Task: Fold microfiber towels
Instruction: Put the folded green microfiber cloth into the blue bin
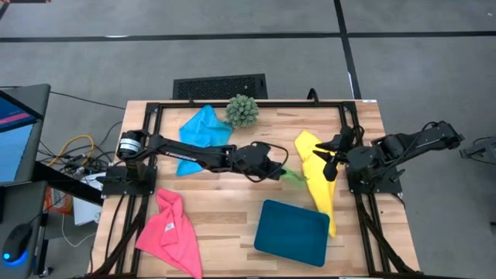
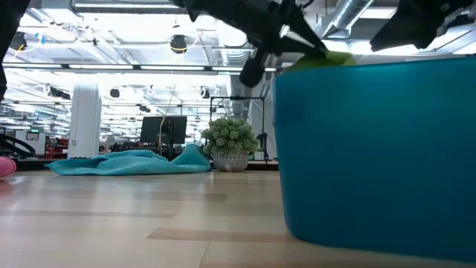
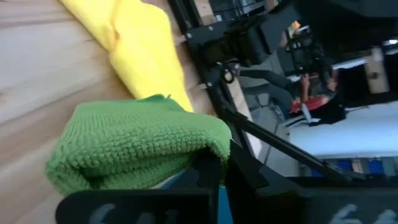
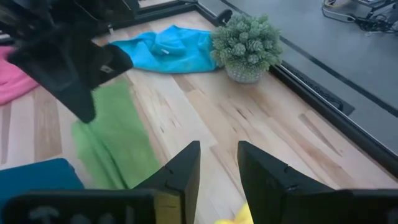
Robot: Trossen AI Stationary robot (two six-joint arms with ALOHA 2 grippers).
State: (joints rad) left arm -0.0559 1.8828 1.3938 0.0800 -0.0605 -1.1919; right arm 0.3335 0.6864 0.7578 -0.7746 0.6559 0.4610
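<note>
We have the left end effector (image 1: 280, 172) mid-worktop, clamped shut on the lime green towel (image 3: 134, 149). The left wrist view shows the cloth bunched over the fingers, held clear of the wood. In the right wrist view it hangs down as a strip beside the teal tray (image 1: 293, 232).

Right end effector (image 1: 332, 159) sits over the right side of the worktop (image 1: 225, 209), fingers partly spread, nothing between them. The yellow towel (image 1: 318, 178) lies crumpled just under and beside it.

The other towels lie loose and unfolded: sky blue towel (image 1: 201, 133) at the far edge next to the spiky plant (image 1: 242, 111), pink towel (image 1: 172, 232) at the near left corner.

Our read: we're on the green towel, lift/carry stage, no fold made yet. Early in the task, since none of the four looks folded.

Next move calls for laying the green flat on bare wood, clear of tray and yellow. The right arm likely needs to pinch a free corner so we can spread it before doubling it over. Risk: the cloth drags or stays bunched if released from one grip.
</note>
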